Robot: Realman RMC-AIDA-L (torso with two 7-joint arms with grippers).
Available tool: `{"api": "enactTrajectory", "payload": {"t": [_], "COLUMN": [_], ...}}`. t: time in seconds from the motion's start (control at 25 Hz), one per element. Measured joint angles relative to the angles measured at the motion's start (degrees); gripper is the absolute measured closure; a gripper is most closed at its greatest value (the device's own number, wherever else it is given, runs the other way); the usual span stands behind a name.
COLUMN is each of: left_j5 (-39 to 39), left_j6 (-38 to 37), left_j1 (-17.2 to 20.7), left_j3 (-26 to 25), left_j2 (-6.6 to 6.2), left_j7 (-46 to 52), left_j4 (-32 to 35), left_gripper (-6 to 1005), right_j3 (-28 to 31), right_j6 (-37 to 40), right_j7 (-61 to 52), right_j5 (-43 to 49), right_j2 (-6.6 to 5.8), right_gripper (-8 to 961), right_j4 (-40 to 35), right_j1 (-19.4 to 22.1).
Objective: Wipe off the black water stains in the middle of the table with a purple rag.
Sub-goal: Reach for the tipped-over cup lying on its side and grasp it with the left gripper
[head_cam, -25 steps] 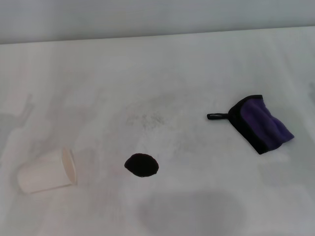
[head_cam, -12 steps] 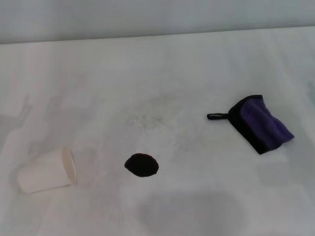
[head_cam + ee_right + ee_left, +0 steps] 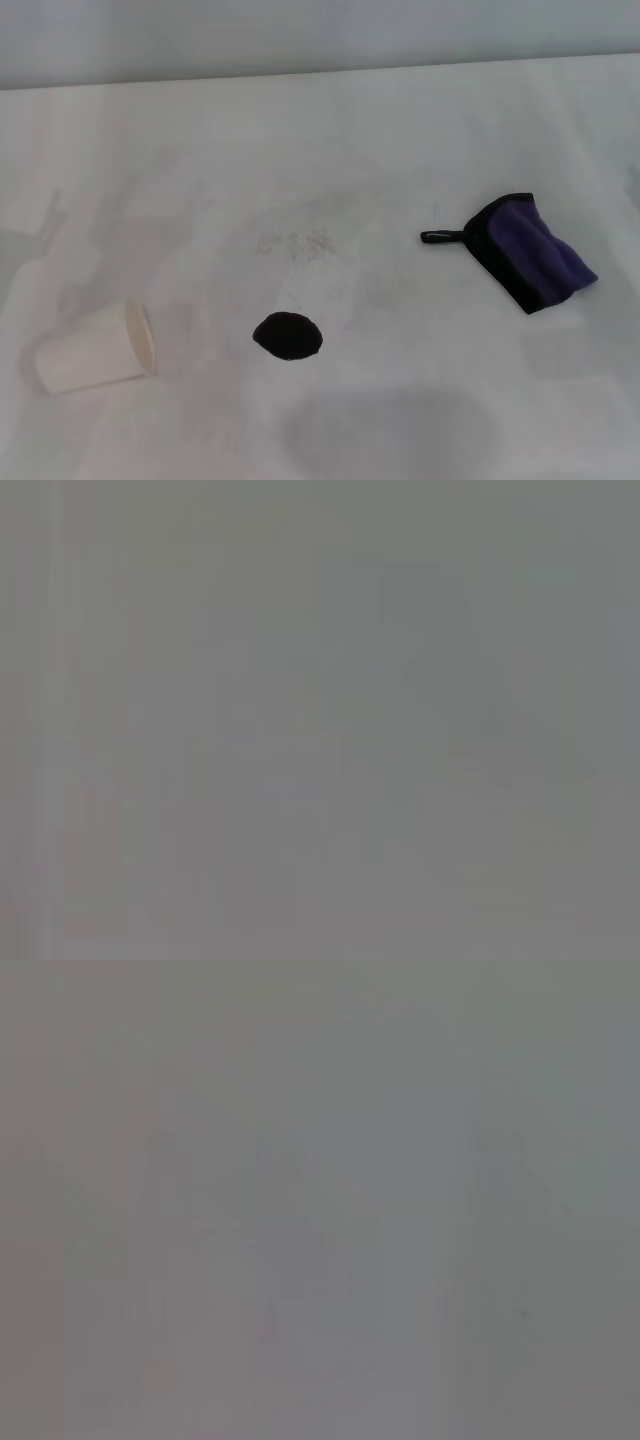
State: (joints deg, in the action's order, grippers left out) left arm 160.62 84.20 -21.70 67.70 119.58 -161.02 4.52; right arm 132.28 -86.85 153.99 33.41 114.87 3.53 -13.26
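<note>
We can't tell the state of either gripper: neither the left nor the right one shows in the head view, and both wrist views give only a flat grey blur with nothing we can make out. Both arms are out of the head view.

On the table (image 3: 400, 120) we see 3 things. The black water stains (image 3: 288, 335) are 1 glossy oval blot, near the front, a bit left of centre. The purple rag (image 3: 530, 252) lies flat on the right side, well apart from the blot, black edging visible, its short black loop (image 3: 441, 237) pointing toward the centre. A paper cup (image 3: 93, 349) lies tipped on its side at the left, mouth facing the blot, near it but not touching. Faint grey speckled smudges (image 3: 295, 243) sit between blot and far edge.
</note>
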Motion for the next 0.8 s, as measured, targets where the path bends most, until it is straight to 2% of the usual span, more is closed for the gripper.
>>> {"api": "enactTrajectory", "payload": {"t": [0.8], "left_j5": [0.05], "left_j6": [-0.04], "left_j1": [-0.57], "left_j3": [-0.03], "left_j2": [0.04], "left_j7": [0.14], "left_j4": [0.13], "left_gripper": [122], "right_j3": [0.0], "right_j6": [-3.12], "right_j7": [-0.64], "right_j5": [0.03], "right_j2": [0.0], "right_gripper": [78], "right_j4": [-0.62], "right_j1": [0.61]}}
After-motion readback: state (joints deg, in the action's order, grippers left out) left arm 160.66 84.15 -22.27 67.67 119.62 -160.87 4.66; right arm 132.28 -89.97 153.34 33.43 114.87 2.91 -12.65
